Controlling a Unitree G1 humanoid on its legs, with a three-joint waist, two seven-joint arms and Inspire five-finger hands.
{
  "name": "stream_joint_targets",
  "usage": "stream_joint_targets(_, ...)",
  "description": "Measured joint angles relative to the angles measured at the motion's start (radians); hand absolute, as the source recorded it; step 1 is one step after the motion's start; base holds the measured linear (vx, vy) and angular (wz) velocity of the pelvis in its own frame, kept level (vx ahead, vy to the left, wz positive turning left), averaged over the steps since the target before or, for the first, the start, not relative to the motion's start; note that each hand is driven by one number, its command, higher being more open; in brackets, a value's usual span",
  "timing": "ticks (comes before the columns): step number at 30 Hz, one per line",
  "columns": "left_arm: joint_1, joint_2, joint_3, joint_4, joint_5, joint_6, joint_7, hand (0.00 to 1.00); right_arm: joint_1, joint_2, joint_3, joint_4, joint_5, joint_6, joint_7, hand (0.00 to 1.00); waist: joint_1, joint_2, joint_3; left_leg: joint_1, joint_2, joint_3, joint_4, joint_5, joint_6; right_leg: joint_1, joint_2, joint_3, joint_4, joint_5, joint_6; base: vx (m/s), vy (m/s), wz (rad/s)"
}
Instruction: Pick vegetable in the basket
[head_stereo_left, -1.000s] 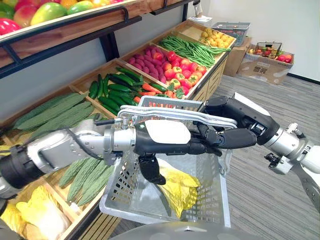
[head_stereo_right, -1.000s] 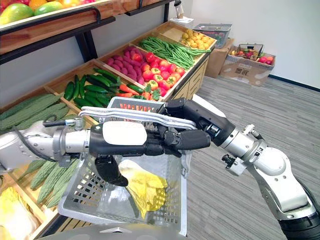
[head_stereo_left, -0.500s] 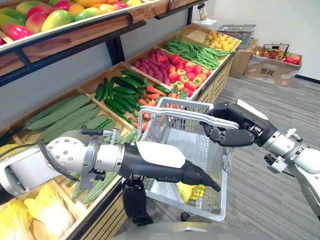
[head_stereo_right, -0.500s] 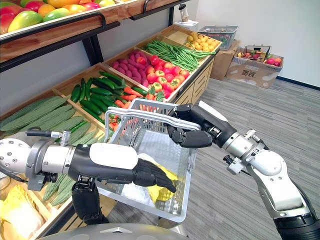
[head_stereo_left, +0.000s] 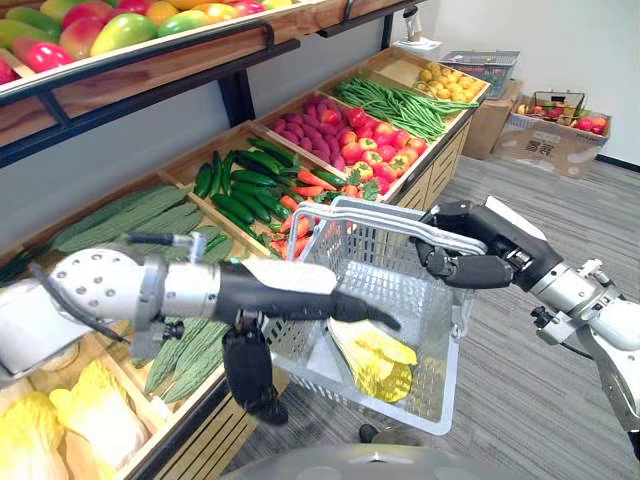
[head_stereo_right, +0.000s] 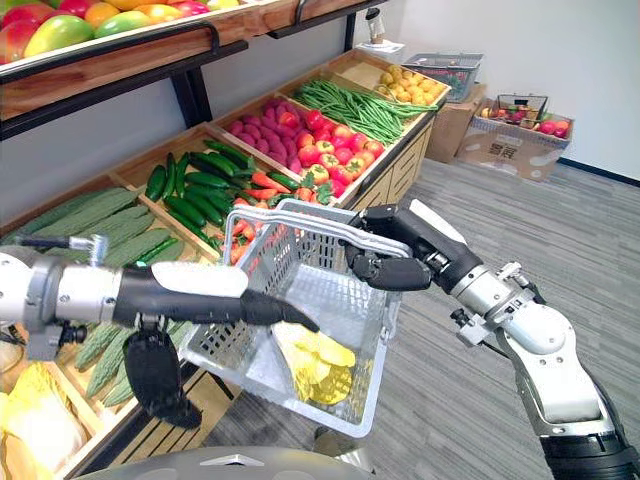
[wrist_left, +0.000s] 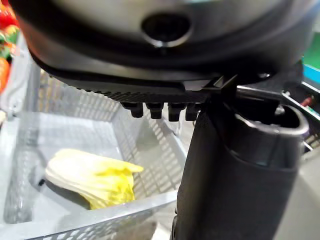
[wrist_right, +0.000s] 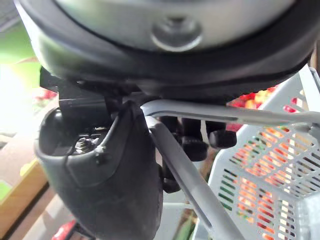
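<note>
Baskets, wooden produce bins (head_stereo_left: 438, 160), grey floor (head_stereo_left: 530, 390)

eyes: head-high; looking down; both share basket (head_stereo_left: 385, 255) | wrists: very close; facing basket

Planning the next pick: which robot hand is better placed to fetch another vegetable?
Left. The left robot hand is open and empty, next to the shelf's bitter gourds; the right robot hand is curled round the basket handle, holding the basket with a napa cabbage inside.

Grey perforated plastic basket (head_stereo_left: 442, 330) w/ shiny metal handles (head_stereo_left: 380, 215), matt wood shelf (head_stereo_left: 120, 88), crinkly matt cabbage (head_stereo_left: 375, 355)
</note>
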Motion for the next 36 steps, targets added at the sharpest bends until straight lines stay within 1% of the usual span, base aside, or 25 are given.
stream_joint_targets(2, 0.052, -0.029, 0.056, 0.023, -0.001, -0.008, 0.012, 1.00, 0.002, 0.017, -0.034, 0.000, 0.000, 0.000, -0.003, 0.00, 0.004, -0.002, 0.001, -0.002, -0.010, -0.009, -0.016, 0.009, 0.000, 0.001, -0.008, -0.014, 0.000, -0.001, -0.002, 0.01, 0.028, 0.20)
stream_joint_targets(3, 0.076, -0.060, 0.085, 0.044, -0.001, -0.009, 0.021, 1.00, 0.004, 0.026, -0.059, 0.002, 0.000, 0.000, -0.011, 0.00, 0.017, -0.003, 0.002, -0.002, -0.017, -0.017, -0.024, 0.015, -0.001, 0.000, -0.011, -0.019, 0.000, -0.002, -0.003, 0.02, 0.030, 0.23)
stream_joint_targets(4, 0.098, -0.096, 0.115, 0.068, 0.000, -0.010, 0.027, 1.00, 0.012, 0.033, -0.080, 0.003, 0.000, 0.000, -0.024, 0.00, 0.028, -0.004, 0.002, -0.001, -0.022, -0.025, -0.033, 0.026, 0.006, 0.003, -0.013, -0.028, 0.000, -0.004, -0.005, 0.02, 0.026, 0.20)
stream_joint_targets(5, 0.117, -0.116, 0.136, 0.079, 0.001, -0.011, 0.034, 1.00, 0.016, 0.037, -0.091, 0.003, 0.000, 0.000, -0.029, 0.00, 0.030, -0.005, 0.003, -0.001, -0.024, -0.031, -0.038, 0.030, 0.006, 0.005, -0.015, -0.035, 0.000, -0.004, -0.007, 0.03, 0.019, 0.29)
stream_joint_targets(7, 0.165, -0.202, 0.200, 0.136, 0.003, -0.012, 0.066, 1.00, 0.044, 0.068, -0.152, 0.009, 0.000, 0.000, -0.044, 0.00, 0.049, -0.016, 0.004, -0.001, -0.030, -0.056, -0.054, 0.044, 0.005, 0.013, -0.016, -0.062, 0.000, -0.009, -0.014, 0.03, 0.009, 0.33)
stream_joint_targets(9, 0.188, -0.246, 0.230, 0.171, 0.003, -0.012, 0.085, 1.00, 0.058, 0.071, -0.182, 0.024, 0.000, 0.000, -0.051, 0.00, 0.057, -0.026, 0.004, -0.001, -0.040, -0.072, -0.072, 0.057, 0.005, 0.017, -0.021, -0.078, 0.000, -0.011, -0.017, 0.03, 0.001, 0.31)
stream_joint_targets(10, 0.216, -0.287, 0.260, 0.201, 0.003, -0.011, 0.103, 1.00, 0.066, 0.072, -0.207, 0.046, 0.000, -0.001, -0.068, 0.00, 0.061, -0.036, 0.001, -0.001, -0.053, -0.087, -0.094, 0.073, 0.006, 0.017, -0.029, -0.096, 0.000, -0.013, -0.020, 0.03, 0.000, 0.33)
stream_joint_targets(13, 0.263, -0.336, 0.292, 0.235, 0.003, -0.010, 0.120, 1.00, 0.083, 0.072, -0.250, 0.078, -0.001, -0.001, -0.086, 0.00, 0.076, -0.045, 0.000, -0.001, -0.065, -0.101, -0.119, 0.090, 0.006, 0.018, -0.035, -0.114, 0.000, -0.014, -0.022, 0.02, 0.008, 0.24)
stream_joint_targets(14, 0.293, -0.365, 0.297, 0.254, 0.003, -0.009, 0.123, 1.00, 0.087, 0.072, -0.269, 0.100, -0.001, -0.001, -0.097, 0.00, 0.082, -0.047, -0.001, 0.000, -0.076, -0.108, -0.133, 0.099, 0.008, 0.019, -0.039, -0.124, 0.000, -0.014, -0.023, 0.00, 0.020, 0.18)
stream_joint_targets(16, 0.329, -0.399, 0.309, 0.270, 0.004, -0.008, 0.123, 1.00, 0.088, 0.072, -0.282, 0.120, -0.001, -0.001, -0.108, 0.00, 0.083, -0.048, -0.001, 0.001, -0.082, -0.116, -0.150, 0.110, 0.010, 0.019, -0.046, -0.133, -0.001, -0.015, -0.024, 0.00, 0.016, 0.19)
stream_joint_targets(17, 0.362, -0.430, 0.325, 0.284, 0.004, -0.007, 0.123, 1.00, 0.089, 0.072, -0.287, 0.133, -0.001, -0.001, -0.118, 0.00, 0.083, -0.048, -0.001, 0.001, -0.092, -0.124, -0.164, 0.119, 0.011, 0.019, -0.050, -0.141, -0.001, -0.015, -0.024, -0.01, 0.011, 0.23)
stream_joint_targets(19, 0.393, -0.482, 0.350, 0.316, 0.010, -0.006, 0.125, 1.00, 0.100, 0.072, -0.300, 0.154, -0.001, -0.001, -0.130, 0.00, 0.087, -0.050, -0.002, 0.002, -0.099, -0.135, -0.182, 0.133, 0.013, 0.020, -0.056, -0.154, -0.001, -0.016, -0.026, -0.02, 0.009, 0.22)
stream_joint_targets(21, 0.430, -0.562, 0.419, 0.370, 0.024, -0.006, 0.139, 1.00, 0.125, 0.072, -0.329, 0.178, -0.001, -0.001, -0.139, 0.00, 0.091, -0.056, -0.004, 0.002, -0.114, -0.155, -0.214, 0.153, 0.007, 0.020, -0.063, -0.180, -0.001, -0.020, -0.031, -0.02, -0.004, 0.28)
stream_joint_targets(22, 0.437, -0.582, 0.443, 0.387, 0.033, -0.006, 0.144, 1.00, 0.130, 0.073, -0.336, 0.186, -0.002, -0.001, -0.141, 0.00, 0.092, -0.057, -0.004, 0.002, -0.117, -0.159, -0.220, 0.159, 0.007, 0.020, -0.063, -0.185, -0.001, -0.021, -0.032, -0.02, -0.018, 0.30)
stream_joint_targets(24, 0.452, -0.664, 0.532, 0.472, 0.038, -0.006, 0.182, 1.00, 0.164, 0.077, -0.366, 0.210, -0.002, -0.001, -0.152, 0.00, 0.105, -0.065, -0.010, 0.003, -0.127, -0.181, -0.253, 0.185, 0.005, 0.019, -0.065, -0.208, -0.001, -0.024, -0.037, -0.02, -0.033, 0.28)
stream_joint_targets(26, 0.477, -0.738, 0.624, 0.527, 0.037, -0.006, 0.219, 1.00, 0.167, 0.104, -0.379, 0.228, -0.002, -0.001, -0.156, 0.00, 0.109, -0.073, -0.015, 0.005, -0.128, -0.192, -0.277, 0.202, 0.004, 0.018, -0.066, -0.224, -0.001, -0.027, -0.041, 0.00, -0.030, 0.25)
stream_joint_targets(27, 0.487, -0.794, 0.680, 0.558, 0.037, -0.006, 0.248, 1.00, 0.179, 0.122, -0.387, 0.238, -0.003, -0.001, -0.160, 0.00, 0.112, -0.080, -0.020, 0.005, -0.130, -0.203, -0.293, 0.213, 0.002, 0.018, -0.065, -0.234, -0.001, -0.028, -0.042, 0.01, -0.020, 0.23)
stream_joint_targets(28, 0.491, -0.827, 0.709, 0.570, 0.037, -0.006, 0.263, 1.00, 0.186, 0.131, -0.394, 0.239, -0.003, -0.001, -0.161, 0.00, 0.114, -0.083, -0.022, 0.005, -0.130, -0.208, -0.299, 0.221, 0.005, 0.018, -0.065, -0.240, -0.001, -0.028, -0.043, 0.01, -0.034, 0.28)
stream_joint_targets(31, 0.510, -1.020, 0.860, 0.631, 0.037, -0.007, 0.366, 1.00, 0.196, 0.181, -0.426, 0.242, -0.025, -0.001, -0.177, 0.00, 0.122, -0.092, -0.030, 0.005, -0.143, -0.238, -0.331, 0.248, 0.006, 0.021, -0.066, -0.272, -0.002, -0.029, -0.045, 0.02, -0.023, 0.27)
stream_joint_targets(32, 0.510, -1.072, 0.902, 0.651, 0.038, -0.007, 0.397, 1.00, 0.196, 0.195, -0.439, 0.244, -0.033, -0.001, -0.178, 0.00, 0.123, -0.094, -0.030, 0.004, -0.146, -0.247, -0.338, 0.253, 0.006, 0.023, -0.068, -0.281, -0.003, -0.029, -0.045, 0.01, -0.011, 0.26)
stream_joint_targets(33, 0.509, -1.100, 0.926, 0.665, 0.038, -0.008, 0.416, 1.00, 0.196, 0.204, -0.449, 0.247, -0.039, -0.001, -0.179, 0.00, 0.125, -0.094, -0.029, 0.004, -0.146, -0.253, -0.340, 0.255, 0.006, 0.026, -0.068, -0.287, -0.003, -0.030, -0.045, 0.00, -0.006, 0.30)
stream_joint_targets(34, 0.510, -1.166, 0.989, 0.704, 0.040, -0.008, 0.471, 1.00, 0.196, 0.230, -0.473, 0.258, -0.040, -0.001, -0.183, 0.00, 0.129, -0.098, -0.030, 0.008, -0.148, -0.267, -0.351, 0.262, 0.006, 0.036, -0.070, -0.303, -0.007, -0.030, -0.045, 0.00, -0.004, 0.26)
stream_joint_targets(35, 0.510, -1.188, 1.012, 0.719, 0.041, -0.008, 0.498, 1.00, 0.196, 0.236, -0.481, 0.266, -0.041, -0.001, -0.187, 0.00, 0.129, -0.099, -0.031, 0.011, -0.149, -0.272, -0.358, 0.266, 0.005, 0.039, -0.072, -0.308, -0.008, -0.031, -0.045, -0.02, -0.004, 0.30)
stream_joint_targets(36, 0.509, -1.229, 1.063, 0.754, 0.040, -0.014, 0.547, 1.00, 0.196, 0.244, -0.491, 0.277, -0.041, 0.000, -0.204, 0.00, 0.132, -0.101, -0.030, 0.016, -0.153, -0.281, -0.369, 0.269, -0.001, 0.041, -0.075, -0.318, -0.011, -0.034, -0.044, -0.03, 0.000, 0.22)
